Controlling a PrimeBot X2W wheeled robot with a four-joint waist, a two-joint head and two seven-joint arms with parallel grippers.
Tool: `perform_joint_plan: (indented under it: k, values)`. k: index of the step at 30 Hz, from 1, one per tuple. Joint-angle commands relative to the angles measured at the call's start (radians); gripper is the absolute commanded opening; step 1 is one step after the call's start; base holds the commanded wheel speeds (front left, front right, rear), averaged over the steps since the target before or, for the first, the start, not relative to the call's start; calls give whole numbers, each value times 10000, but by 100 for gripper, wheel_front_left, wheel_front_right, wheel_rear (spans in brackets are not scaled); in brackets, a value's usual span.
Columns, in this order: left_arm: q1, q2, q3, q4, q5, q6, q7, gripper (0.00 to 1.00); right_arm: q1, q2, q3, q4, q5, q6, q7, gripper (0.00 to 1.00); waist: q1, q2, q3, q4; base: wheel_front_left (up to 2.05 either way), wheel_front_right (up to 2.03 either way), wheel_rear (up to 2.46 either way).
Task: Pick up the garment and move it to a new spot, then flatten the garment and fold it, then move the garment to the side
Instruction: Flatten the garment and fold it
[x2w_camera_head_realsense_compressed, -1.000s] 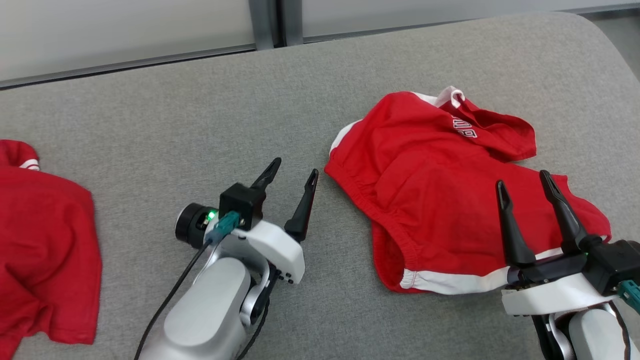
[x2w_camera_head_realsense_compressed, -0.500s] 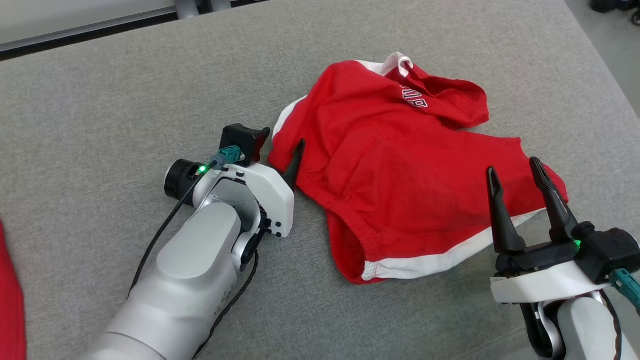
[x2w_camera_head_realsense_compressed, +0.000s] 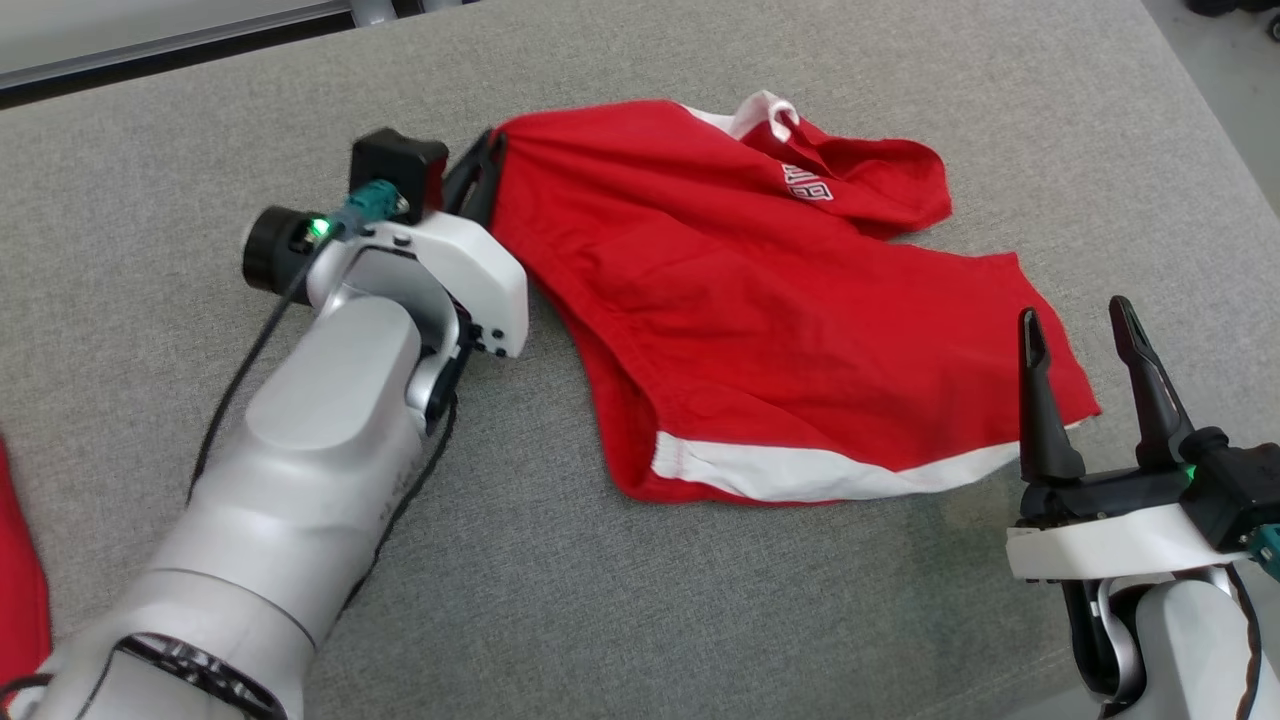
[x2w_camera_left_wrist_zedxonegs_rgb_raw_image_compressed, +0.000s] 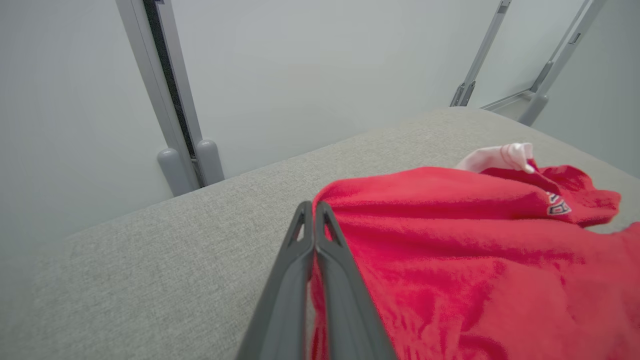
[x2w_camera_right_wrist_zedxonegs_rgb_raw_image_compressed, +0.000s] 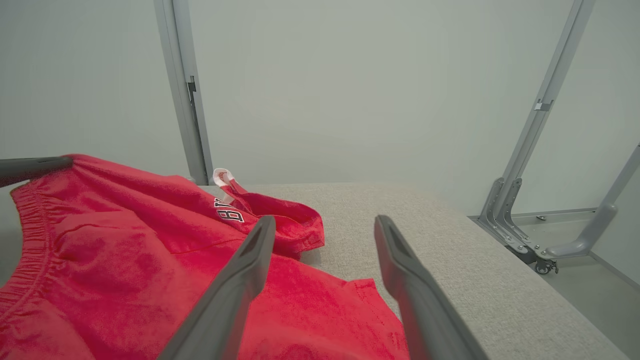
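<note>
Grey fabric surface carries the red shorts, spread out on it. At their waistband corner the left gripper is pinched tight on the cloth. By their white-trimmed hem the right gripper stands wide apart, holding nothing.

The garment is soft matt red cloth with a smooth white band and a puckered elastic hem; the table is covered in coarse grey woven fabric. The left claw and right claw have dark matt plastic-looking fingers, and the arm shell at lower left is smooth, pale, faintly glossy plastic. The grey post in the left wrist view looks like dull metal.
</note>
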Motion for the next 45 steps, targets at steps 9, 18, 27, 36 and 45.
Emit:
perform_joint_plan:
  k: [9, 18, 27, 36, 45]
  values:
    - [-1534, 977, 282, 669, 91, -221, -156, 0, -251, 152, 102, 224, -122, -3, -58, 100, 0, 0, -41, -46, 0, 0, 0]
    - [-2229, 1646, 256, 1489, 208, -401, -224, 62, -363, 234, 272, 438, -62, -3, -58, 100, 0, 0, 26, -161, 0, 0, 0]
    - [-1174, 1444, 1034, 37, 56, -157, -374, 100, -257, 109, 129, 464, -54, -3, -59, 100, 0, 0, -357, 532, 0, 0, 0]
    - [1861, 1339, 2640, -3547, 459, 74, -360, 100, 172, -258, -107, 335, 134, -3, -59, 100, 0, 0, -1128, 1666, 0, 0, 0]
    - [5525, 445, 4195, -6035, 1135, 297, -361, 100, 805, -474, -293, 509, 259, -3, -59, 100, 0, 0, -1885, 2508, 0, 0, 0]
